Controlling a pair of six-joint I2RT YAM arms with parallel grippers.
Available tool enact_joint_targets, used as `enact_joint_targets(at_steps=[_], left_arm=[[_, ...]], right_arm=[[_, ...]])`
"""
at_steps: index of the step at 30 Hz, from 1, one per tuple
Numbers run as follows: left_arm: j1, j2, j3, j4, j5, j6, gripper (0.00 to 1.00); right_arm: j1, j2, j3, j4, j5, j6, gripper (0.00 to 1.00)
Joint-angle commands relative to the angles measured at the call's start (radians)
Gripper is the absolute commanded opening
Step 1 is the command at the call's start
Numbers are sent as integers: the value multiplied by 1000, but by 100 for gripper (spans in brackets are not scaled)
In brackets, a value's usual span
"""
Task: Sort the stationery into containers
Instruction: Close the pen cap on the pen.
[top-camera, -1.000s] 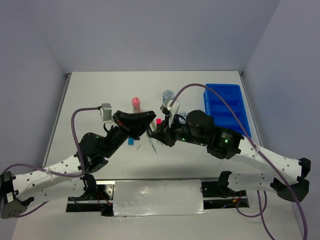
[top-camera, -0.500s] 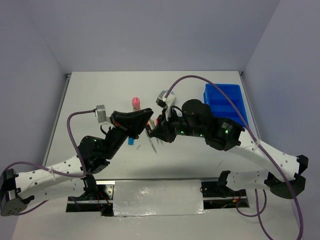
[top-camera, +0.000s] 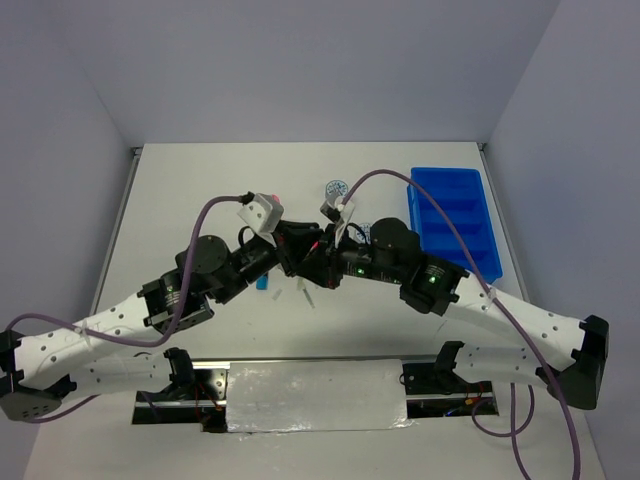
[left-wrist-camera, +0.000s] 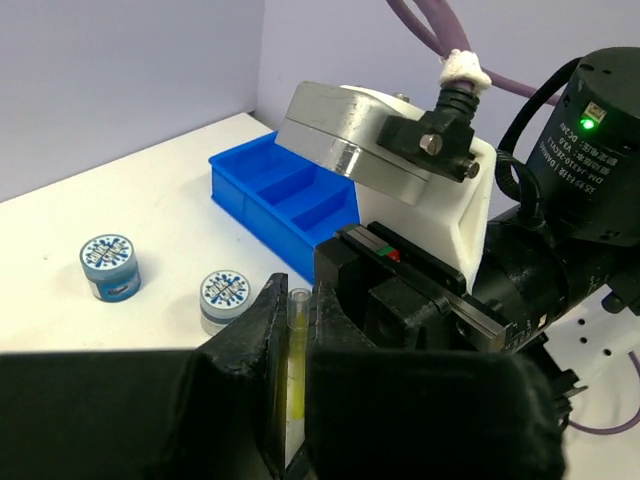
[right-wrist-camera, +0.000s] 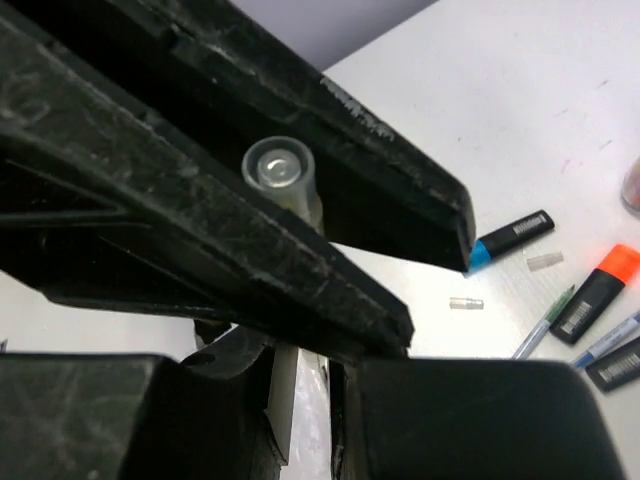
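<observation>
Standing upright in the clamped fingers of the left gripper, the thin pale pen is hanging above the table's middle. The left arm is holding its gripper beside the right gripper, whose jaws are showing a narrow gap that may or may not be gripping anything, which is looking like a handover toward the blue tray at far right. A blue-capped highlighter, an orange-capped highlighter and two small jars with patterned lids are resting on the white tabletop, which pale lilac walls are enclosing.
</observation>
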Motion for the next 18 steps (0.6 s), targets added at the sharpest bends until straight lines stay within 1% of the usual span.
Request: enact_joint_targets(at_steps=[1, 2, 3, 4, 5, 6, 7, 8, 10, 11, 12, 13, 14, 15, 16, 17, 18], left_arm=[[-56, 47, 14, -33, 292, -28, 16], [-56, 46, 9, -36, 253, -34, 21], [-56, 38, 8, -48, 215, -54, 34], [-56, 34, 8, -56, 120, -64, 43], [-56, 28, 11, -68, 54, -98, 54], [-56, 15, 15, -96, -15, -123, 80], [-54, 12, 25, -108, -157, -143, 91], [-54, 9, 51, -145, -222, -164, 99], [-48, 11, 95, -234, -353, -222, 99], [-42, 14, 151, -276, -507, -282, 99], [-40, 21, 182, -333, -593, -326, 99], [-37, 26, 225, -508, -684, -383, 99], [-33, 31, 311, -616, -762, -511, 99], [-26, 28, 345, -718, -881, -578, 99], [-26, 20, 371, -814, -921, -638, 99], [-26, 5, 382, -941, -945, -699, 99], [-25, -43, 368, -959, -959, -695, 99]], right_arm=[[1, 7, -10, 254, -14, 11, 0], [1, -4, -19, 250, -2, 17, 0], [-2, -13, -30, 247, 15, 22, 0], [-6, -22, -59, 245, 57, 31, 0], [-16, -45, -78, 245, 70, 62, 0], [-26, -56, -96, 257, 76, 80, 0], [-52, -77, -139, 268, 81, 117, 0], [-63, -87, -160, 276, 85, 137, 0], [-81, -119, -212, 279, 104, 171, 0], [-101, -129, -228, 256, 148, 200, 0], [-114, -145, -242, 241, 174, 212, 0], [-132, -180, -263, 216, 200, 221, 0], [-184, -201, -270, 183, 231, 244, 0], [-216, -226, -274, 99, 319, 254, 0], [-247, -275, -276, 39, 378, 263, 0], [-325, -294, -274, -15, 441, 286, 0], [-371, -309, -267, -120, 548, 294, 0]])
